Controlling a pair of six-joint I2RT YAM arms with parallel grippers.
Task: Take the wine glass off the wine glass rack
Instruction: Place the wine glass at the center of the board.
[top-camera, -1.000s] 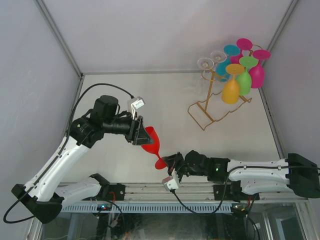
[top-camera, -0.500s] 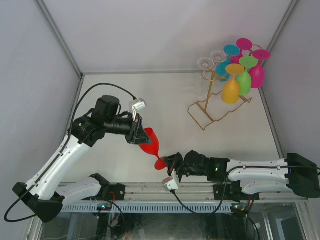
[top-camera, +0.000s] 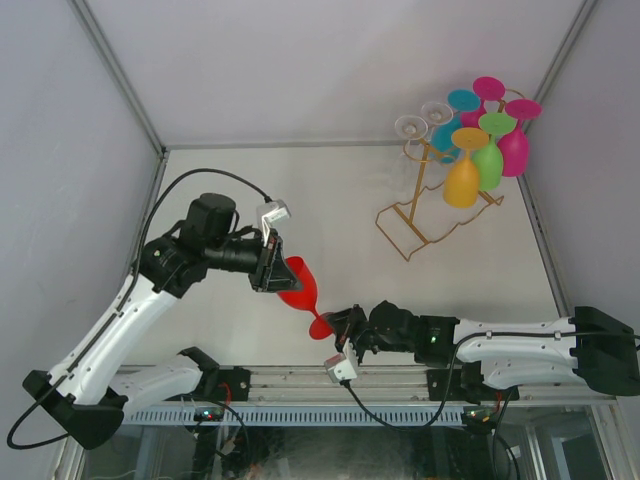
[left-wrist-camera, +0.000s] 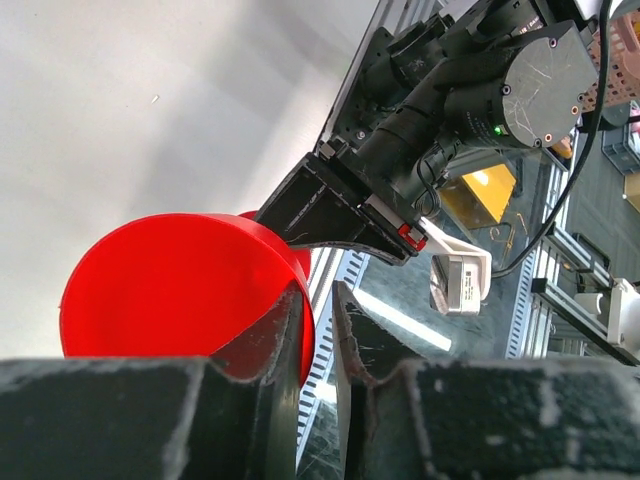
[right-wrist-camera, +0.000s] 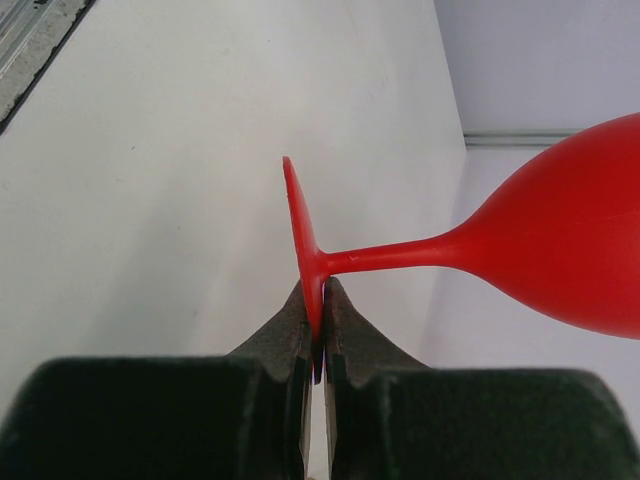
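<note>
Glass (top-camera: 302, 288) — red, turned on its side — is held over the near middle of the table (top-camera: 330, 190), well apart from the rack (top-camera: 410, 226). Its foot is pinched on edge by the right gripper (right-wrist-camera: 317, 300), whose jaws are closed flat on the disc. From there the stem slants up to the bowl. The bowl's mouth is turned to the left gripper (left-wrist-camera: 318, 305). One finger (left-wrist-camera: 262, 345) is set inside the bowl and the other outside, with the rim wall between them. These jaws stand narrowly apart and a slit of light is seen between the wall and the outer finger, so whether the wall is pinched cannot be told.

The table is plain white and matte. It is closed in by pale grey walls (top-camera: 300, 60) at the back and both sides, with metal strips (top-camera: 120, 90) along the corners. A rail (top-camera: 400, 385) is fixed along the near edge by the arm bases.

The rack is stood at the far right corner, close to the right wall — gold wire, with a rectangular base and a slanted stem. Coloured glasses (top-camera: 488, 165) are hung from its loops bowl down and foot up: orange, green, magenta and teal. Clear ones (top-camera: 410, 127) are hung at its left side.
</note>
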